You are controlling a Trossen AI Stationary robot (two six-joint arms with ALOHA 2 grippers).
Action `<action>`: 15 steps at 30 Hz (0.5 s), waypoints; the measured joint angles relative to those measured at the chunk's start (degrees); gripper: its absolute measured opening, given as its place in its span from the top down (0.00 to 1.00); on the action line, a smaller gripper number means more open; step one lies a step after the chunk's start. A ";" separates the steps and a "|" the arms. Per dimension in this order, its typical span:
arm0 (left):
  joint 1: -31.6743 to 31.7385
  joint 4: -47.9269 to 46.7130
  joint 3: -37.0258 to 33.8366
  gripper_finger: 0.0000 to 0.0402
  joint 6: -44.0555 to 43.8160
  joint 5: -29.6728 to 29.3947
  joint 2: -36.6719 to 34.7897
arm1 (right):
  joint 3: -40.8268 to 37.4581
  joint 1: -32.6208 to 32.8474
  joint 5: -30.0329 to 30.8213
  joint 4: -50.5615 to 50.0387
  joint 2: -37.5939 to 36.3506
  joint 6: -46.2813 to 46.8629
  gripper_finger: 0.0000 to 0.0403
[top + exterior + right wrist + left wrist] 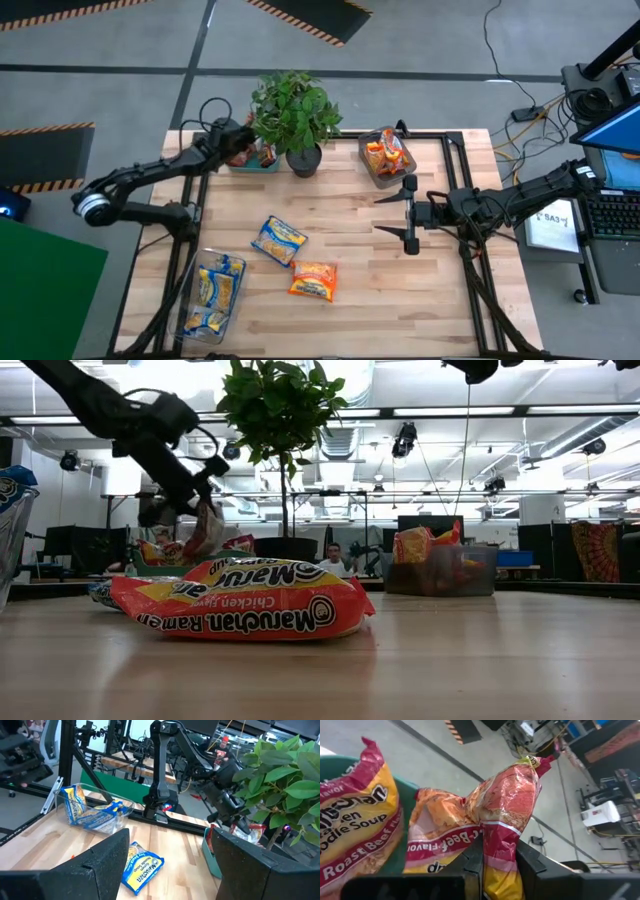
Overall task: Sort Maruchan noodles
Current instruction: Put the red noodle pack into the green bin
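At the table's far left, my left gripper [240, 148] is shut on a red noodle packet [507, 805] over a teal tray [262, 166]. More red packets [355, 825] lie in that tray. A blue-and-yellow packet [278, 240] and an orange packet [313, 281] lie flat on the table's middle, the orange one filling the low view's foreground [240, 610]. My right gripper [410, 213] hangs open above the table's right half, with nothing between its fingers [100, 865]. My left gripper pinches the red packet between its two fingers, on the red-and-yellow part near one end [497, 865]. The rest of the packet reaches out past the fingertips to its crimped far end [540, 762]. In the low view the packet [208, 530] hangs slanting below the gripper, over the tray.
A potted plant [295, 115] stands right beside the teal tray. A clear bin [385, 157] with orange packets sits at the far right. Another clear bin [213, 295] with blue-and-yellow packets sits at the near left. Bare wood lies near the front edge.
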 joint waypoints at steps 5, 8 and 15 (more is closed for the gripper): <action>0.02 0.51 1.85 0.87 -0.52 0.91 4.88 | 0.00 0.00 0.00 -0.03 0.00 0.54 0.33; -0.23 -0.56 2.73 0.85 -2.00 1.71 7.63 | 0.00 0.00 0.00 -0.41 0.00 0.54 0.33; -1.48 -3.20 3.91 0.81 -0.15 2.13 9.80 | 0.00 0.00 0.00 -1.55 0.00 0.54 0.33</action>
